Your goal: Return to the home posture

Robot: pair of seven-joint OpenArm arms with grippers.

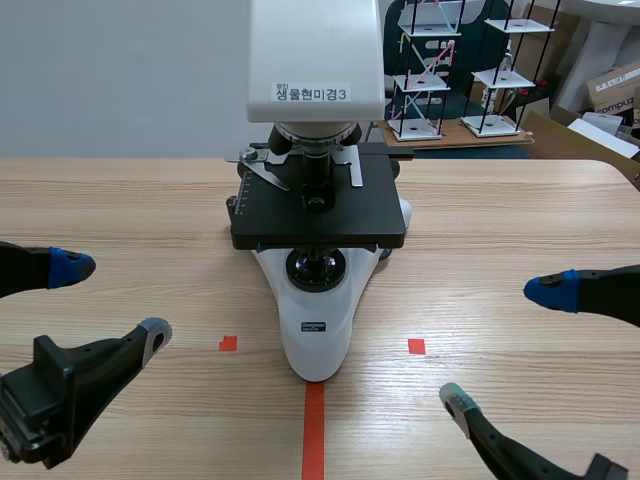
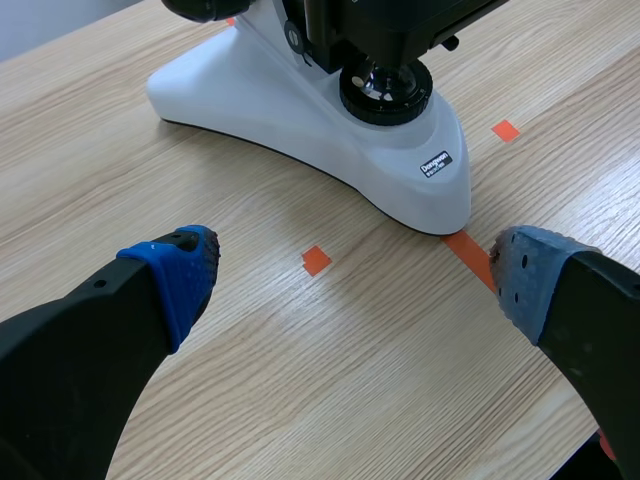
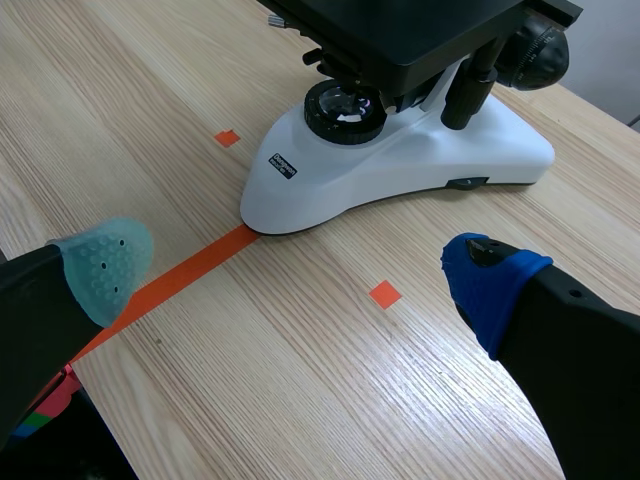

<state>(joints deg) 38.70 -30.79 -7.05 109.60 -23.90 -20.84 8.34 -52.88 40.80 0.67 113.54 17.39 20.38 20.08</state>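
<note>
Presently, my arms flank the microscope (image 1: pixel 318 215).
My left gripper (image 1: pixel 112 298) gapes wide; my right gripper (image 1: pixel 502 344) equally wide, above the table (image 1: pixel 520 200).

Microscope (image 1: pixel 318 200): one. Table (image 1: pixel 520 230): one. Robot arms: two, left arm (image 1: pixel 70 385), right arm (image 1: pixel 610 295). Shelf-frame models (image 1: pixel 425 80): two.

Bright, even indoor light falls from above. The pale wooden desk (image 1: pixel 520 200) shows a broad white sheen just beneath the right end effector (image 3: pixel 295 272). The white microscope (image 2: pixel 300 110) casts only a thin, soft shadow along the side facing the left end effector (image 2: pixel 357 270). Small highlights dot its glossy base.
</note>
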